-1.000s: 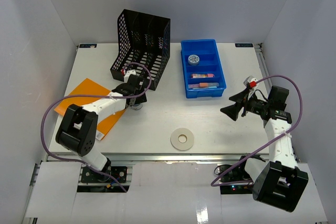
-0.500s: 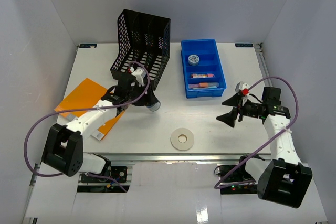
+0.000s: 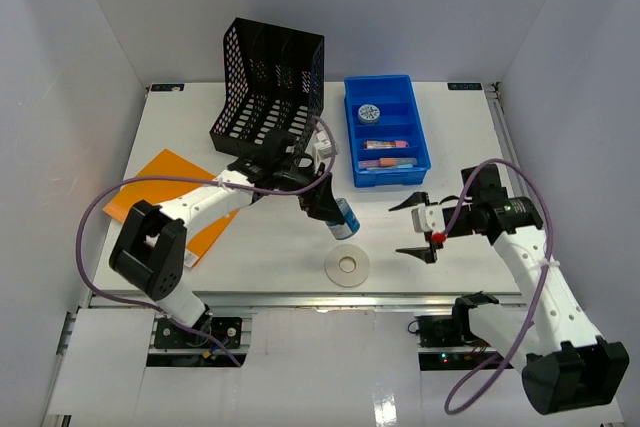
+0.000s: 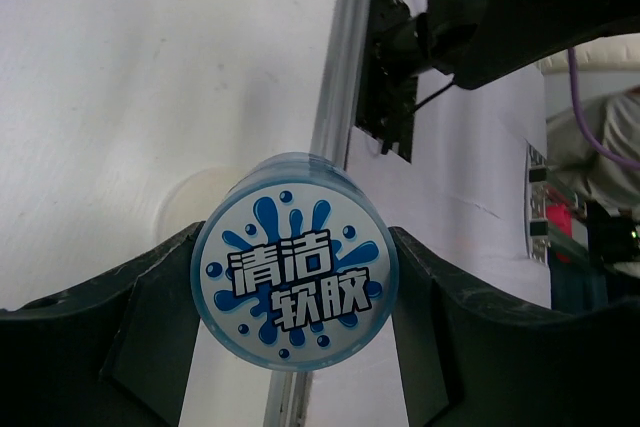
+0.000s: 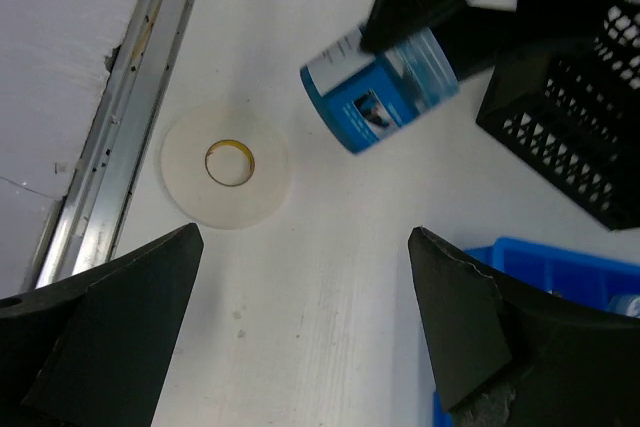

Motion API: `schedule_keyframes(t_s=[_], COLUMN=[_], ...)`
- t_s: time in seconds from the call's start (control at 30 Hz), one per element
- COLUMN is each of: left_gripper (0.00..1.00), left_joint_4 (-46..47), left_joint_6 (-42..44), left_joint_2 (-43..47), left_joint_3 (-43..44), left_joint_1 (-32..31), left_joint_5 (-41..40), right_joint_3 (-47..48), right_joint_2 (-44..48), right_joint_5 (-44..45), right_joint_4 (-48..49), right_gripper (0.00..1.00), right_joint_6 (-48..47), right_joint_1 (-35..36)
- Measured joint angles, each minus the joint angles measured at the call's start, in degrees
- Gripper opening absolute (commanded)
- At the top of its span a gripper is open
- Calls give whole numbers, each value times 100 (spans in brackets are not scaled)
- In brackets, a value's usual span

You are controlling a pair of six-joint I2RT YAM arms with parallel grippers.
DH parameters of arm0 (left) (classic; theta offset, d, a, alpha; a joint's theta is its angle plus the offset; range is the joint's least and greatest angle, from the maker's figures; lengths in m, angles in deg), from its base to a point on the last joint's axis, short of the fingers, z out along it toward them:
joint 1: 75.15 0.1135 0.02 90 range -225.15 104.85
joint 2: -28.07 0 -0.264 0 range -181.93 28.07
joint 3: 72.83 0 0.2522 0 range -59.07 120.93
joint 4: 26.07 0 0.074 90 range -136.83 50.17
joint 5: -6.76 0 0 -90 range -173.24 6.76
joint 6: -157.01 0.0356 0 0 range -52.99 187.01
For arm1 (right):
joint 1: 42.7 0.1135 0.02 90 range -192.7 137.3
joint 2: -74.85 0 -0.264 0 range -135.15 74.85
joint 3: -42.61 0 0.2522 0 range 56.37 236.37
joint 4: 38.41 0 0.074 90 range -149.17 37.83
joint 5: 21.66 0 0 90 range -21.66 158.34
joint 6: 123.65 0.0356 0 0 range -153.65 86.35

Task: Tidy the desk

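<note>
A round blue jar [image 3: 345, 221] with a blue-and-white printed lid [image 4: 295, 262] hangs over the white desk [image 3: 455, 152], just above and left of a white tape roll [image 3: 347, 265]. My left gripper [image 3: 334, 207] is shut on the jar, one finger [image 4: 455, 337] pressed against each side. My right gripper [image 3: 416, 228] hovers open and empty to the right of the tape roll. In the right wrist view, the right gripper [image 5: 303, 237] spans bare desk, with the tape roll [image 5: 226, 165] and the jar [image 5: 385, 87] ahead of it.
A blue compartment tray [image 3: 404, 169] holding small items stands at the back right, with its corner [image 5: 530, 267] near my right finger. A black mesh file rack [image 3: 270, 82] stands at the back. An orange folder [image 3: 160, 175] lies at the left. The metal rail [image 5: 130, 97] runs along the front edge.
My left arm has carried the jar from beside the mesh rack rightward and toward the front, near the tape roll. My right arm has swung left toward the desk's middle.
</note>
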Motion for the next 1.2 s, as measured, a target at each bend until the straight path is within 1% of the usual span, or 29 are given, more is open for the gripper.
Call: schedule_keyframes(t_s=[0.07, 0.13, 0.23, 0.33, 0.43, 0.6, 0.8, 0.97, 1.2], left_gripper=[18, 18, 18, 18, 19, 19, 19, 19, 19], left_joint_4=[-253, -524, -885, -1170, -1406, -1569, -1674, -1703, -1912], left_joint_6=[228, 438, 731, 934, 1052, 1125, 1148, 1162, 1274], left_joint_2=[-251, -482, -755, -1014, -1190, -1393, -1480, -1579, -1585], left_joint_3=[419, 793, 1156, 1414, 1551, 1785, 1934, 2101, 2183], left_joint_1=[-167, -290, -341, -375, -440, -617, -705, -707, -703], left_joint_5=[204, 387, 588, 688, 730, 809, 870, 887, 876], right_joint_3=[-89, -77, -76, -68, -37, 40, 74, 72, 72], right_joint_2=[282, 347, 186, -76, -174, -243, -271, -306, -293], right_joint_5=[126, 181, 303, 423, 577, 889, 1137, 1447, 1800], right_joint_4=[59, 42, 73, 210, 499, 1293, 1745, 1919, 1886], right_gripper=[90, 90, 90, 90, 90, 90, 90, 90, 90], right_joint_6=[-358, -810, -1211, -1246, -1026, -294, 255, 587, 839], right_joint_1=[341, 561, 820, 1067, 1292, 1537, 1812, 2198, 2432])
